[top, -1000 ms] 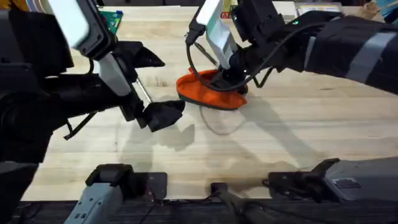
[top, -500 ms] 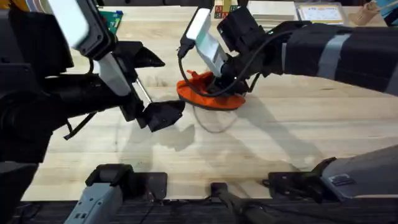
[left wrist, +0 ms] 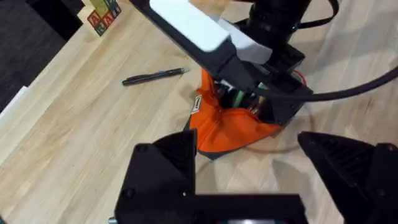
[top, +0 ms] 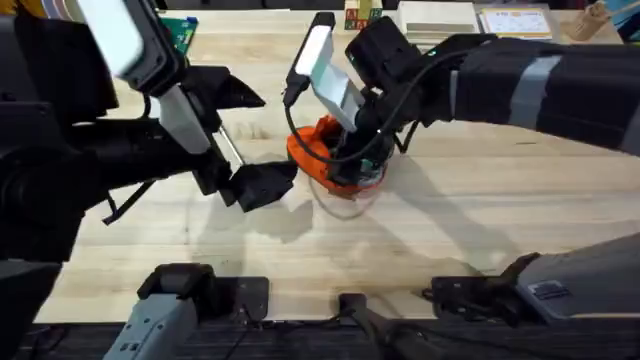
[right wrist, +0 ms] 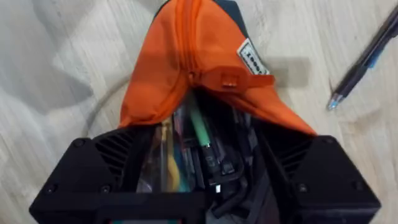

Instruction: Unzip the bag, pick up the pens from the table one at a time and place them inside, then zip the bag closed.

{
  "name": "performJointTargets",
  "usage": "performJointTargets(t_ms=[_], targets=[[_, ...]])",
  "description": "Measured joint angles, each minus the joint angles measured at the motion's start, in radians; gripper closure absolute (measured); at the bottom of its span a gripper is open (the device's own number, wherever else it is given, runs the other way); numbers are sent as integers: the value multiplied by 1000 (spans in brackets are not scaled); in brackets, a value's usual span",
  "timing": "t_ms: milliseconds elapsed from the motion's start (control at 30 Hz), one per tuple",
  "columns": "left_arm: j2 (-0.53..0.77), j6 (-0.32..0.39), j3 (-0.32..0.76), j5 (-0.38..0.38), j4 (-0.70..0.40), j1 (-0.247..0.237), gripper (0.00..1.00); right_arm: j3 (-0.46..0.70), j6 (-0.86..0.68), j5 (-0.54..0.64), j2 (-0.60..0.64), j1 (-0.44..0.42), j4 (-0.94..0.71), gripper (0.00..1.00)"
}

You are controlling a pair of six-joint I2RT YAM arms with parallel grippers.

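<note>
Orange fabric of the bag [top: 322,150] stands bunched up on the wooden counter [top: 450,230], near the middle, under the right gripper [top: 352,160]. In the right wrist view the bag [right wrist: 193,68] is open at the end nearest to the camera, and the zipper runs along its ridge to a small orange pull tab [right wrist: 239,79] beside a white label. Inside the open mouth several thin things stand together: a green stick [right wrist: 200,127], a yellow one and some dark ones, but I cannot tell which of them are pens. The right gripper [right wrist: 205,168] reaches into this opening, with its fingers apart on the two sides of the mouth; whether they hold something I cannot tell. One pen [left wrist: 154,76] lies flat on the counter, apart from the bag [left wrist: 227,127], and the right wrist view shows a dark pen [right wrist: 364,59] with a blue part lying just beside the pouch. The left gripper [top: 262,182] hangs above the counter near the bag and does not touch it; its fingers [left wrist: 168,168] are wide apart and hold nothing. Compared with one second ago, the bag no longer lies flat and long; it is now pulled up into a taller heap, and the right gripper has moved a little lower.
</note>
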Motion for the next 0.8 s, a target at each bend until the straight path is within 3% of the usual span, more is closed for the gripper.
performJointTargets(t_ms=[267, 467, 800], targets=[[0, 0, 0, 0, 0, 0, 7, 0, 26, -7, -21, 7, -37, 5], [0, -2, 0, -9, 0, 0, 7, -4, 42, -7, -134, 10, -64, 4], [83, -184, 0, -178, 76, 0, 8, -4, 109, -8, -421, 9, -129, 4]])
